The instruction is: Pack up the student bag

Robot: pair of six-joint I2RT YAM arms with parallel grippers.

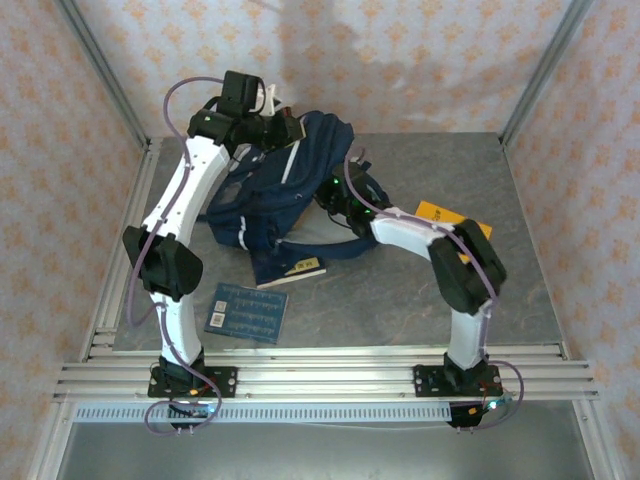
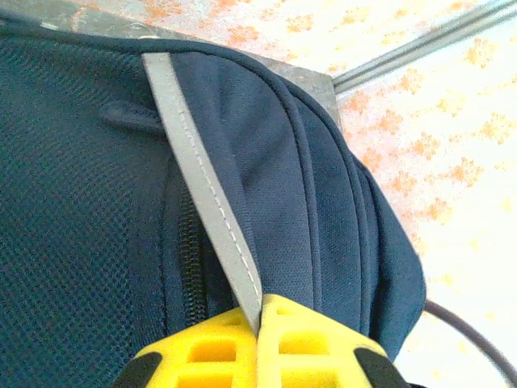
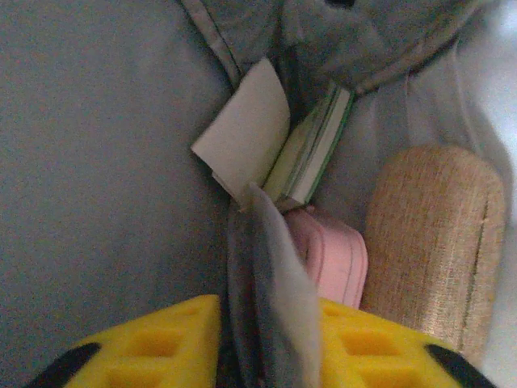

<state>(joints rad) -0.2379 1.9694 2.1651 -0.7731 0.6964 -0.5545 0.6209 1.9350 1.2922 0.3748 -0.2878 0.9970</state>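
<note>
So the student bag [image 1: 272, 200] is slumped on the grey tabletop [image 1: 400, 300], a bit toward 11 o'clock from the middle. Up at the bag's 12 o'clock end, the left pincer [image 2: 260, 311] is clamped tight on its grey reflective stripe [image 2: 202, 186]. Meanwhile the right pincer [image 3: 266, 311] is poked inside the bag, fingers apart with a grey fabric flap [image 3: 279, 259] between them. Honestly can't tell if it's gripping that. A pink pouch [image 3: 335, 259] and a tan woven case [image 3: 436, 242] sit at its 1 o'clock.

The grey bench [image 1: 410, 295] carries the student bag [image 1: 320, 135] toward the back. A dark book [image 1: 290, 268] lies just beside it, a blue patterned booklet [image 1: 248, 312] nearer left, and an orange book [image 1: 445, 214] on the right.
</note>
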